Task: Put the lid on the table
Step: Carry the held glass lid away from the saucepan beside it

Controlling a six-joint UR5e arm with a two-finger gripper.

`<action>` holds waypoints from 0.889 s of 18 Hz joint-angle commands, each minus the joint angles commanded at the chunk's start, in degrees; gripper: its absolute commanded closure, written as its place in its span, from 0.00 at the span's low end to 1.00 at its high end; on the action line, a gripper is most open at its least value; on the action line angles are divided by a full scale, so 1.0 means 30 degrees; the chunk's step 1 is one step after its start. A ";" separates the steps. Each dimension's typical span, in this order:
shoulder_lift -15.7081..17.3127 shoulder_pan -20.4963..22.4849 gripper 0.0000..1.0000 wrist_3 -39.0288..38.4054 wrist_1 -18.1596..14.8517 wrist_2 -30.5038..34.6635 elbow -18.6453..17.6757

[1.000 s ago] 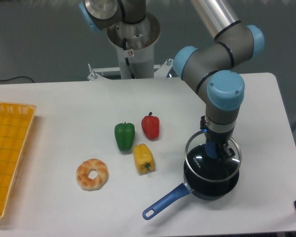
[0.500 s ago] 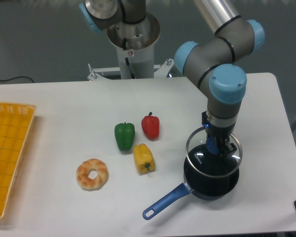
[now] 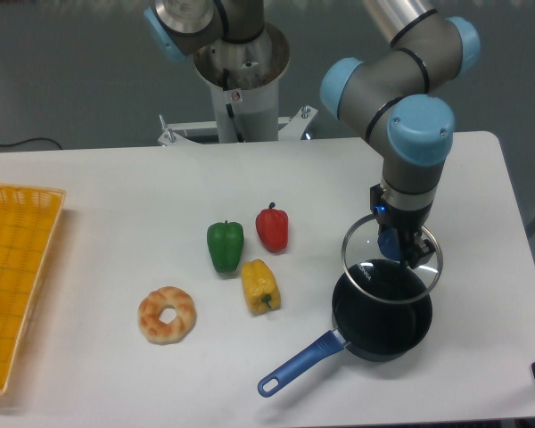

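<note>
Camera view: the hand (image 3: 399, 245) grips the lid (image 3: 392, 259) by its knob above the saucepan (image 3: 380, 321); no writing legible.

Clear silver-rimmed lid (image 3: 391, 260) — tilted, lifted — above the white table (image 3: 116, 205).

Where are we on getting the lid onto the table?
Done: the claw has the lid by its knob, and it now hangs clear above the saucepan, higher than a second ago. In hand: carrying it away. Left: lowering it onto bare table and releasing.
</note>
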 joint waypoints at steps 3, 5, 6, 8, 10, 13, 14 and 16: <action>0.0497 0.0555 0.44 0.0353 0.0060 -0.0029 -0.0558; 0.0527 0.0790 0.45 0.0733 0.0060 -0.0029 -0.0616; 0.0528 0.0850 0.45 0.0880 0.0060 -0.0029 -0.0617; 0.0586 0.1025 0.45 0.1056 0.0060 -0.0029 -0.0646; 0.0645 0.1171 0.45 0.1261 0.0060 -0.0029 -0.0733; 0.0849 0.1581 0.45 0.2021 0.0060 -0.0029 -0.1056; 0.0908 0.1815 0.45 0.2314 0.0060 -0.0058 -0.1143; 0.0938 0.2050 0.45 0.2638 0.0089 -0.0116 -0.1378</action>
